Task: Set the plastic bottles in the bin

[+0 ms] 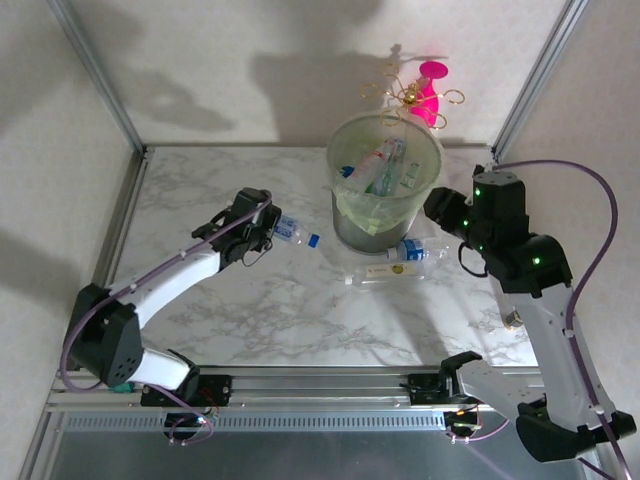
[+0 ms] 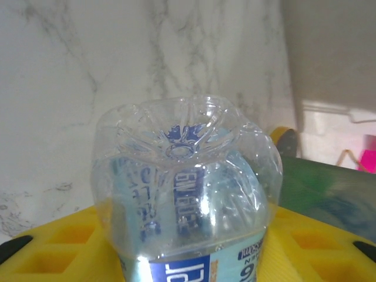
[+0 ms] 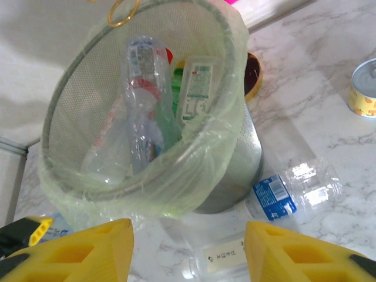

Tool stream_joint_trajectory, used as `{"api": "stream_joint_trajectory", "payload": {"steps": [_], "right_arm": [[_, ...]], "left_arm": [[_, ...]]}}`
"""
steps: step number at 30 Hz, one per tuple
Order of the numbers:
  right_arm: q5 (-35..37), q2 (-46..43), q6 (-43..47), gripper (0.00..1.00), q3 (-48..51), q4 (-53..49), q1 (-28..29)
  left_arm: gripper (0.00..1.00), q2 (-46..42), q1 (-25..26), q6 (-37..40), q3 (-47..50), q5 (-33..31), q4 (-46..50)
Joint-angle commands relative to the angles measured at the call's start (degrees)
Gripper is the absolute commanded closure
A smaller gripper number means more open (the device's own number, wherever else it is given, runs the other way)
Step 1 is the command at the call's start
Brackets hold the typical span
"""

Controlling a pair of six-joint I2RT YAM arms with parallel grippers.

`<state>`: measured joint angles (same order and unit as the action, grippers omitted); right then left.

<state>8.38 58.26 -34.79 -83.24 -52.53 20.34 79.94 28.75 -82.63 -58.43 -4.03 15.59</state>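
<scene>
The marble table [image 1: 280,310] carries the bin [image 1: 352,232], which stands upright toward the far edge, slightly right of centre, its yellowish-green bag folded out over the rim. In the right wrist view the bin [image 3: 70,94] already holds several crumpled bottles [image 3: 141,100], standing or leaning against its mesh wall; from above the same bottles [image 1: 385,165] show as a clear, blue and white cluster inside the rim. The right gripper [image 1: 440,210] hangs just beside the bin's right side, and its jaws stand half open with nothing between the yellow pads [image 3: 88,249]. The left gripper [image 1: 265,228] is left of the bin, jaws closed on a blue-capped bottle [image 1: 295,234] whose cap points toward the bin; in the left wrist view this clear bottle [image 2: 188,188] sits between the pads with its ribbed base facing outward. It is off the table. On the table at the bin's near right foot lie a blue-labelled bottle [image 3: 294,191] and, just nearer, a white-labelled bottle [image 3: 220,258]. A small can [image 3: 364,88] stands well to the right. A pink-and-gold ornament [image 1: 430,90] stands behind the bin.
</scene>
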Motion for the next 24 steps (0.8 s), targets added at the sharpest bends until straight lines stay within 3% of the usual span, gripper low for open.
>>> {"api": "stream_joint_trajectory", "payload": {"steps": [1, 8, 15, 24], "right_arm": [[-1.8, 0.6, 4.6, 0.45, -3.5, 3.7, -0.1], [-6.6, 4.5, 8.7, 0.44, -9.1, 7.4, -0.1], [-19.8, 9.5, 12.4, 0.43, -14.4, 12.3, -0.1], [-39.9, 12.5, 8.6, 0.36, -14.7, 23.5, 0.0]], "left_arm": [[0.59, -5.6, -0.5, -0.3, -0.2, -6.9, 6.4], [0.61, -15.4, -0.5, 9.2, -1.0, -8.2, 3.2], [0.59, -23.7, -0.5, 23.3, -3.8, -6.6, -3.5], [0.58, -22.8, -0.5, 33.0, -8.6, 11.7, -17.9]]}}
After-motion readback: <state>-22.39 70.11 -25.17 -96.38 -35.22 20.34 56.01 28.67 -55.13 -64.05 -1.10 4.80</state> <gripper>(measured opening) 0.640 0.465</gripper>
